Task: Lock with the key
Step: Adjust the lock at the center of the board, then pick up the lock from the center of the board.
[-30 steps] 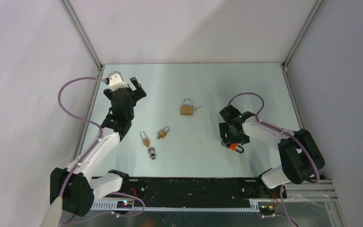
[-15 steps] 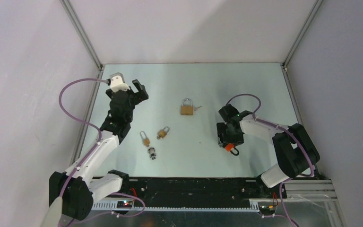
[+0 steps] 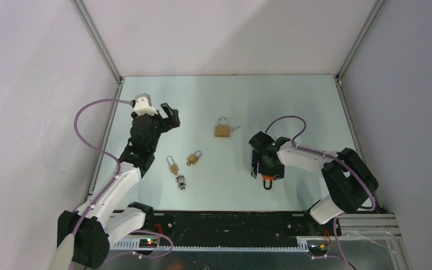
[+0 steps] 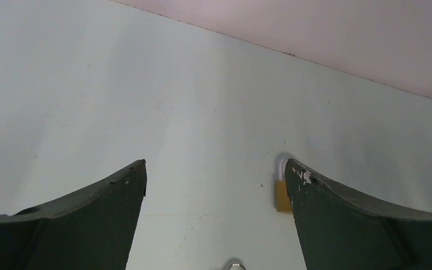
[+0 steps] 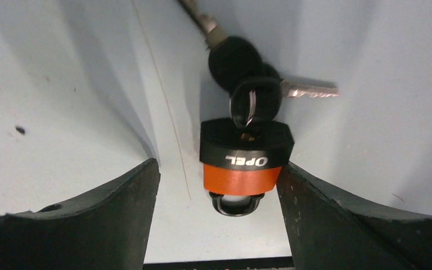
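Leftward since a second ago: our right gripper (image 5: 216, 166) and the orange padlock (image 5: 241, 169) beneath it. Our left gripper (image 4: 215, 166) has edged right.

1. Orange padlock. It lies flat on the table (image 3: 292, 101), near right, between our right fingers. It has a black upper body with white lettering and an orange lower band. A short dark shackle (image 5: 236, 203) points toward the table's near edge; we cannot tell whether it is seated.
2. Key (image 5: 252, 104). It has a black head and stands in the keyway. Spare keys (image 5: 309, 89) lie on the table just beyond it.
3. Right gripper. Its jaws are wide open and hold nothing. They straddle the body, the right finger just beside its edge and the left finger apart.
4. Handling, our judgement. We should centre the body between the fingers and close squarely on the flat sides, clear of the key head. The light lock will likely skid if only one finger touches it. Once the body is pinned, the left arm can turn the key.
5. Left gripper. It is well apart at far left, with jaws wide open and empty. A brass padlock (image 4: 282, 194) shows beside its right finger.
6. Two small padlocks (image 3: 183, 162) sit mid-table.
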`<state>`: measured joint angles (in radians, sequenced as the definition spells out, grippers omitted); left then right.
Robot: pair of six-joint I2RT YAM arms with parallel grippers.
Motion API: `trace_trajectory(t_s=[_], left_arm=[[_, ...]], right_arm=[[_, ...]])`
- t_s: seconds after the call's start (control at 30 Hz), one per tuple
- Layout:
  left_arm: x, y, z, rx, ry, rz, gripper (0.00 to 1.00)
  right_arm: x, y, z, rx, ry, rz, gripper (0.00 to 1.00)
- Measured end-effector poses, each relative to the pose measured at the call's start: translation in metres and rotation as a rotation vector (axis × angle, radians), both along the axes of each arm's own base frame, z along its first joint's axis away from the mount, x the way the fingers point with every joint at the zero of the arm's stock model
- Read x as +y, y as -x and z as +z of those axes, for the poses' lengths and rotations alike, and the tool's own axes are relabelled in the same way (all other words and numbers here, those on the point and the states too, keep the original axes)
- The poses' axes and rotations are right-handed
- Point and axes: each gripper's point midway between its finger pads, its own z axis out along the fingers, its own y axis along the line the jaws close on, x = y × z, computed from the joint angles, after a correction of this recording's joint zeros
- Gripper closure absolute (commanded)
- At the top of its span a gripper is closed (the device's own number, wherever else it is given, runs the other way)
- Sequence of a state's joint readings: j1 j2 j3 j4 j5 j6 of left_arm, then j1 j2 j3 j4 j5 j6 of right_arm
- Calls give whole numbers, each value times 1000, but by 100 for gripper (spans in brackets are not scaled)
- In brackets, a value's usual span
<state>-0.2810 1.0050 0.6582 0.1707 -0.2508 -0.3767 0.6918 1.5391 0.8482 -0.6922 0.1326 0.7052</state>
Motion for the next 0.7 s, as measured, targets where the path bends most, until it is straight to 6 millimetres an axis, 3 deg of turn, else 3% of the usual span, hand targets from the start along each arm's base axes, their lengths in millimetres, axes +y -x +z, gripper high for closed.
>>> trace_trajectory(t_s=[0.1, 0.33, 0.43, 0.53, 0.63, 0.7], left_arm=[[-6, 6, -5, 7, 26, -35, 6], [-15, 19, -25, 44, 74, -86, 7], [-17, 22, -27, 46, 83, -96, 7], [-19, 26, -28, 44, 91, -109, 7], [-19, 28, -30, 45, 92, -113, 7], [-19, 28, -29, 45, 92, -115, 7]], right_arm=[[-5, -11, 0, -36, 9, -58, 21], [-9, -27, 1, -96, 16, -144, 39], [-6, -27, 1, -104, 13, -149, 37], [-2, -25, 1, -109, 14, -144, 27], [2, -22, 0, -114, 16, -140, 26], [4, -20, 0, -117, 17, -139, 31]])
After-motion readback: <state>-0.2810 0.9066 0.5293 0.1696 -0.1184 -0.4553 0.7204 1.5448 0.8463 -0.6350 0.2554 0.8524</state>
